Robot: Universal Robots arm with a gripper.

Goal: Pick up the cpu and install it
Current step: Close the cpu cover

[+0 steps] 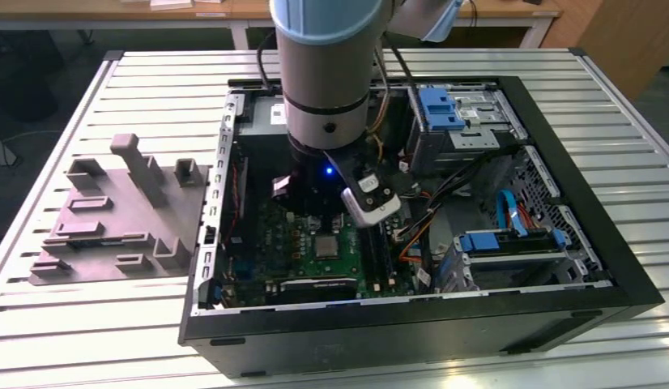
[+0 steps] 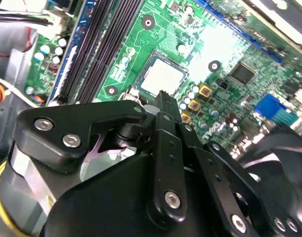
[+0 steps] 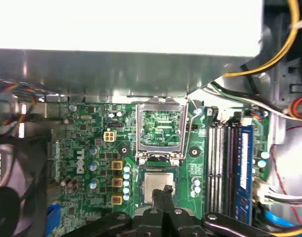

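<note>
Cpu sits flat in its socket on the green motherboard, silver top facing up, just past the gripper fingertips, w/ no clear contact. Fingers look pinched together w/ nothing between them. Socket's load frame is flipped up open right beyond the cpu. RAM slots run alongside. All of it's inside the open black PC case, arm reaching down into it.
</note>
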